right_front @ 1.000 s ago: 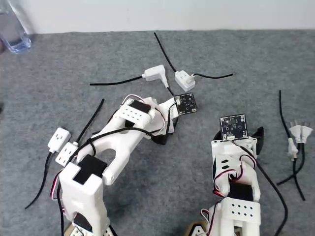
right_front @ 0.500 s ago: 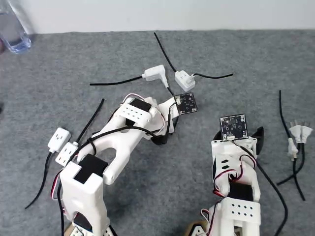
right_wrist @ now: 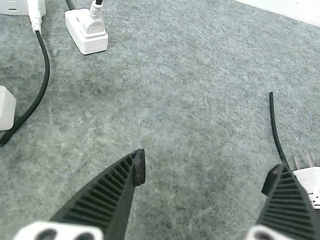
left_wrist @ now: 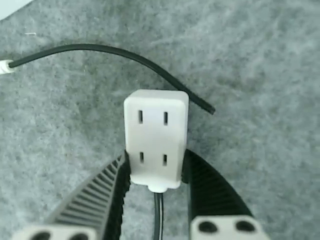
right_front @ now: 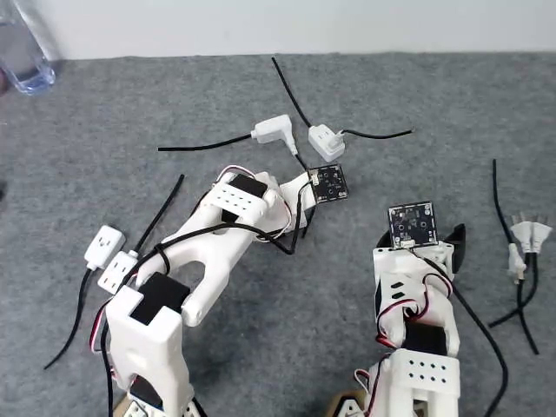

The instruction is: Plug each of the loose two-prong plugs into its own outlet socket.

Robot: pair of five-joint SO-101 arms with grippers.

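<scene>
Slippage seems the risk: left gripper [left_wrist: 155, 160] pinches the outlet socket [left_wrist: 156, 120] only at its cord end; right gripper [right_wrist: 208, 170] gapes empty; loose plugs [right_front: 524, 239] lie at three o'clock.

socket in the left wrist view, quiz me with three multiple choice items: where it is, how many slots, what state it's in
1. Where is the socket?
A) between the left hand's fingers
B) on top of a plug
C) under a bottle

2. How many slots does its face show?
A) two
B) four
C) six

3. What state are the slots in?
A) all empty
B) one plugged
C) all plugged

Answers:
1 A, a finger presses each of its sides.
2 B, two pairs of slots show on its face.
3 A, no prongs sit in any slot.
</scene>
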